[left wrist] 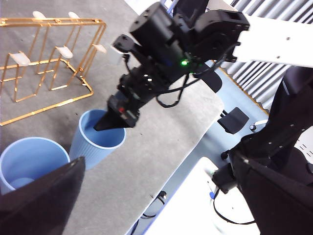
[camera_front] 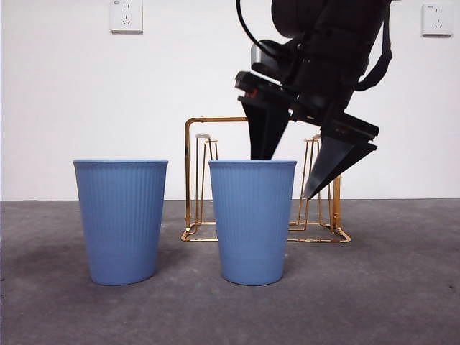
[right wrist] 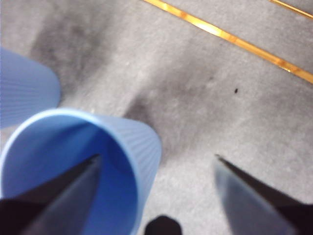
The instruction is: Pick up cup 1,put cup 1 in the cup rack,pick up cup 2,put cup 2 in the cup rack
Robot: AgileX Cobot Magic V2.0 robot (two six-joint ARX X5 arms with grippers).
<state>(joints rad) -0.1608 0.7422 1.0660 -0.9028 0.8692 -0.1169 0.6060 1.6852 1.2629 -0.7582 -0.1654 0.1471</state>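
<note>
Two ribbed blue cups stand upright on the grey table: one on the left (camera_front: 121,219) and one in the middle (camera_front: 251,219). The gold wire cup rack (camera_front: 208,120) stands behind them, its pegs bare. My right gripper (camera_front: 284,176) comes down from above, open. One jaw dips inside the middle cup's rim and the other hangs outside its wall. In the right wrist view the gripper (right wrist: 157,157) straddles that cup's wall (right wrist: 142,147). The left wrist view shows the same gripper (left wrist: 110,122) at that cup (left wrist: 93,147). My left gripper (left wrist: 156,161) is open, empty, high above the table.
The other cup (left wrist: 29,161) stands close beside the straddled one, a small gap between them. The rack's base wire (right wrist: 230,39) lies just behind the cup. The table's edge (left wrist: 161,181) and the robot's stand (left wrist: 288,127) show in the left wrist view.
</note>
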